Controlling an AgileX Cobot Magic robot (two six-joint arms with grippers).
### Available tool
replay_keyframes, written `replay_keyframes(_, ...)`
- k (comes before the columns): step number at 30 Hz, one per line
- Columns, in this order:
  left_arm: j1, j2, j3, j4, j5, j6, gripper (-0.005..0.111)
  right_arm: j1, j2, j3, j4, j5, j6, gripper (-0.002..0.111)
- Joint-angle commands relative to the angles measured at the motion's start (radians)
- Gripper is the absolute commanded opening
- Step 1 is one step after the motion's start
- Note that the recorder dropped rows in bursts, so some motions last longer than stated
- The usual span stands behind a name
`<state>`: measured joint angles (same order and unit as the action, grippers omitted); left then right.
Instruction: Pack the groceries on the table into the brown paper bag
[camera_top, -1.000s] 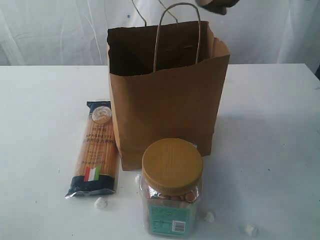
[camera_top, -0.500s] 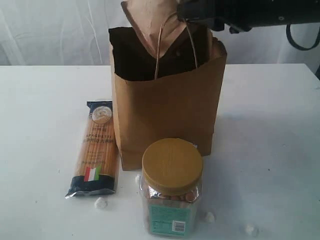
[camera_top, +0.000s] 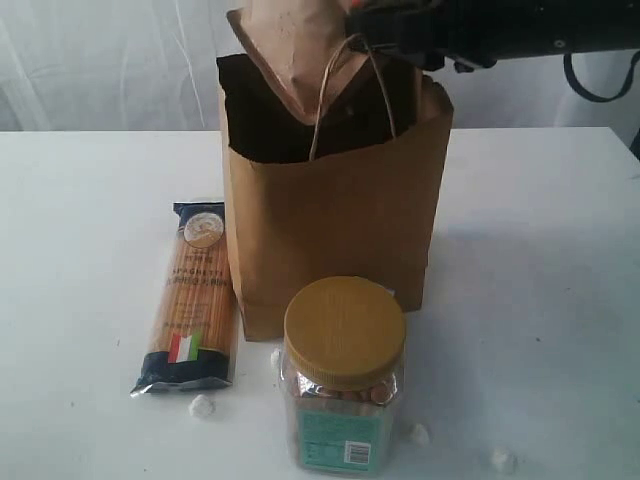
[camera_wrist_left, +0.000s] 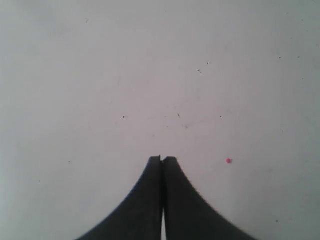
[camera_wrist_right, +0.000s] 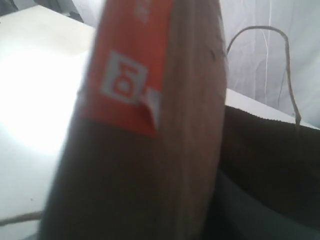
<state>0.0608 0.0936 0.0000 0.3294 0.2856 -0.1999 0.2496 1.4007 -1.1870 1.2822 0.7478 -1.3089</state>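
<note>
The brown paper bag (camera_top: 335, 220) stands open at the middle of the table (camera_top: 540, 250). My right gripper (camera_top: 362, 25) reaches in from the right above the bag's mouth, shut on the brown orange-labelled pouch (camera_top: 290, 50), which hangs tilted into the opening. In the right wrist view that pouch (camera_wrist_right: 145, 130) fills the picture and hides the fingers, with the bag's dark inside (camera_wrist_right: 265, 165) behind it. The spaghetti packet (camera_top: 190, 295) lies left of the bag. The yellow-lidded jar (camera_top: 343, 375) stands in front of it. My left gripper (camera_wrist_left: 162, 160) is shut and empty over bare tabletop.
Small white lumps (camera_top: 202, 405) (camera_top: 417, 434) (camera_top: 502, 459) lie near the front edge around the jar. The bag's twisted handle (camera_top: 350, 90) rises beside the pouch. A white curtain hangs behind the table.
My right arm has come in from the right with the pouch and now holds it over the bag's mouth, slightly lower and further left than half a second ago. The bag's mouth shifted a little.
</note>
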Motion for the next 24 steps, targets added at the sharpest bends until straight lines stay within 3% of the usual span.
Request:
replay_keyframes(1,-0.016,0.001,0.000,-0.007,-0.003,-0.001,0.000,-0.001,-0.008,-0.012,-0.054,-0.001,-0.011,0.005)
replay_keyframes(6,-0.016,0.001,0.000,-0.007,-0.003,-0.001,0.000,-0.001,-0.028,-0.012,-0.057,-0.014,0.004,0.011)
replay_keyframes(10,-0.016,0.001,0.000,-0.007,-0.003,-0.001,0.000,-0.001,-0.043,-0.012,-0.118,-0.128,0.013,0.030)
replay_keyframes(13,-0.016,0.001,0.000,-0.007,-0.003,-0.001,0.000,-0.001,-0.034,-0.009,-0.127,-0.118,0.066,0.041)
replay_keyframes(18,-0.016,0.001,0.000,-0.007,-0.003,-0.001,0.000,-0.001,-0.015,-0.009,-0.221,-0.054,0.110,0.044)
replay_keyframes(24,-0.016,0.001,0.000,-0.007,-0.003,-0.001,0.000,-0.001,-0.015,-0.009,-0.225,-0.132,0.140,0.044)
